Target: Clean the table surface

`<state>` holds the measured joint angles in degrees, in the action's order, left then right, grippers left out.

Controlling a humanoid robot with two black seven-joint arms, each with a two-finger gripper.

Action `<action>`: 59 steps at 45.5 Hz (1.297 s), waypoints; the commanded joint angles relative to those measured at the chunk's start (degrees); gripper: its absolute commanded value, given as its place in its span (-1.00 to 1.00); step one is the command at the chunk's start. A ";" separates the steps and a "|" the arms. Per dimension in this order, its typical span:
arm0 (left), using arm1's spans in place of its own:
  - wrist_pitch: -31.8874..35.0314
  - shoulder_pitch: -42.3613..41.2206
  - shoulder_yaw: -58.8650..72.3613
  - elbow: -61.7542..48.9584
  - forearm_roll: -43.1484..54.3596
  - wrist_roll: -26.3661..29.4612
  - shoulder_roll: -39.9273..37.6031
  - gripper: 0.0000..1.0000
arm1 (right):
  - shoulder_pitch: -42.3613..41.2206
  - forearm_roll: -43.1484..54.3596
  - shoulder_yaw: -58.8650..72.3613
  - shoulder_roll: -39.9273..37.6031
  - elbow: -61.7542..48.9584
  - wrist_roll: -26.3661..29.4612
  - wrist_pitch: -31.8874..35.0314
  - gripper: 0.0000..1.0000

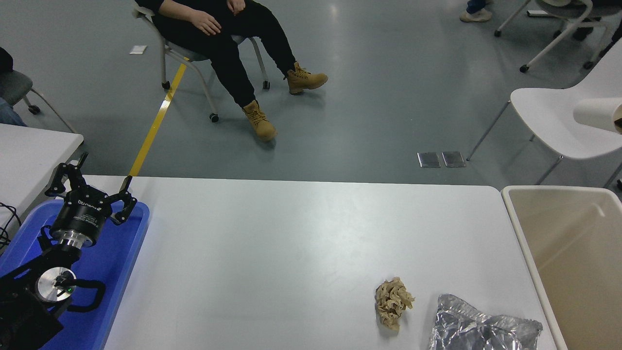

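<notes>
A: Showing the head view: where does the tabletop [272, 243] lie, and what rests on it?

B: The white tabletop fills the middle and lower part of the view, its far edge running straight across below the grey floor. Near its front right corner lie a crumpled brown paper wad [392, 303] and, just beside it to the right, a crumpled silver foil bag [481, 325] cut by the bottom edge. The two are close, but they do not touch.

A: And at the sides?

B: A beige bin [520, 228] stands against the right end of the tabletop. A blue tray [124, 253] sits at the left end; the left gripper [90, 187] hangs over the tray's far part, its fingers spread apart and holding nothing.

A: The right gripper?

B: Out of view. Only a white paper cup [595, 113] shows at the right edge, lying sideways in the air in front of a white chair [544, 114], well above and beyond the bin; what holds it is cut off.

A: Beyond the tabletop?

B: A person in black trousers and tan boots [262, 124] sits on a wheeled chair beside a yellow floor line [155, 121].
</notes>
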<state>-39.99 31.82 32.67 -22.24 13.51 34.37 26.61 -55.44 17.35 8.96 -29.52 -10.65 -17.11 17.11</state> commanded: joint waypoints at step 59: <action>0.00 0.00 0.03 0.00 -0.06 0.00 0.02 1.00 | 22.83 0.23 1.14 12.73 0.19 15.00 -11.92 -1.00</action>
<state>-39.99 31.81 32.70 -22.24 13.53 34.36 26.64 -33.75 17.62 10.04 -19.26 -10.47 -2.19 6.53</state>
